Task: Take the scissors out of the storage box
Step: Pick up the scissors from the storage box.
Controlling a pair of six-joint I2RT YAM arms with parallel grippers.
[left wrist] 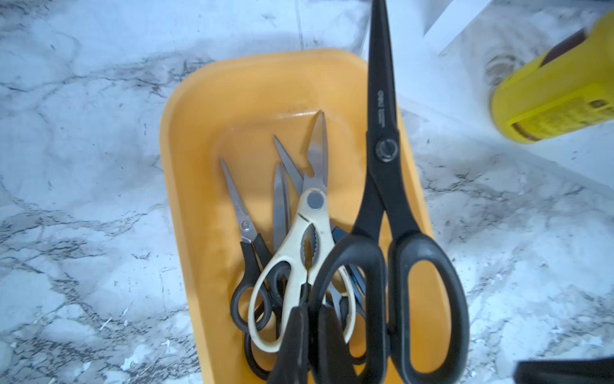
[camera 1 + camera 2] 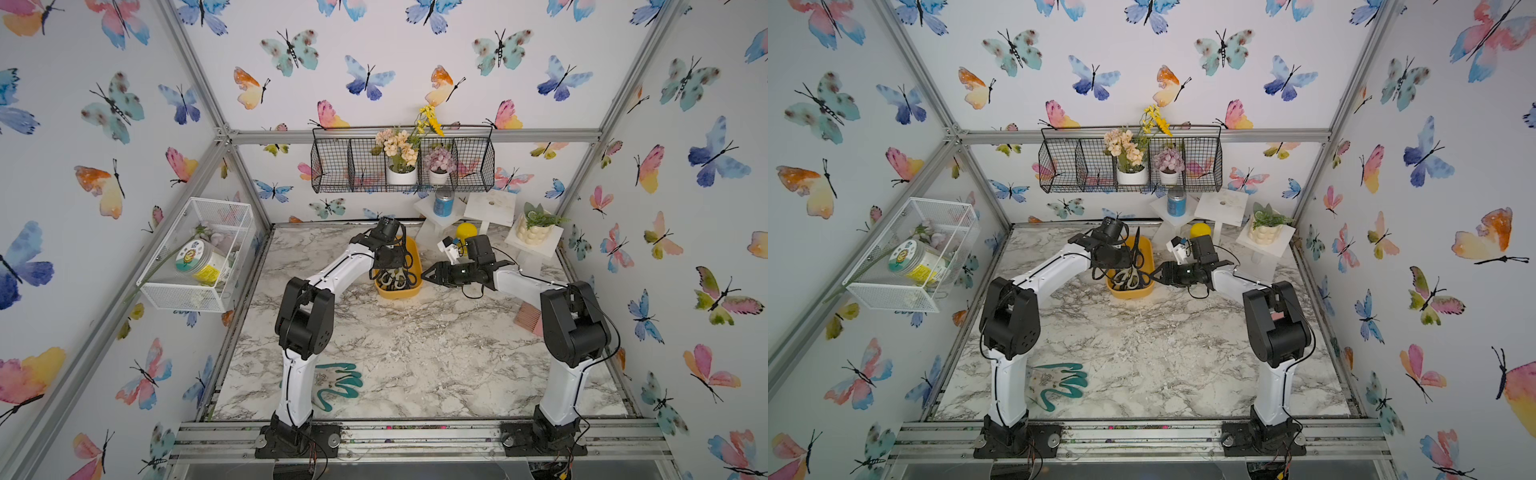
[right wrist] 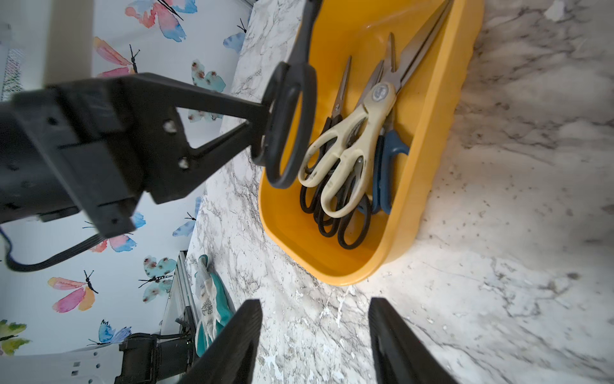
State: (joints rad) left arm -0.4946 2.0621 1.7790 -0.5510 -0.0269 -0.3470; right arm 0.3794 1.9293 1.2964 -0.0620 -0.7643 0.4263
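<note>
Now the left gripper pinches a handle loop of the big black scissors, held over the yellow box. Other scissors lie inside; the right gripper hovers open, empty, beside it.

Your storage box sits on the table toward the back, between your two grippers. The left gripper is over the box, clamped on the held scissors, which hang above its rim. The other scissors lie inside, handles at the front end. The right gripper hovers just right of the box. A glove lies front left, beside the left arm's base.
</note>
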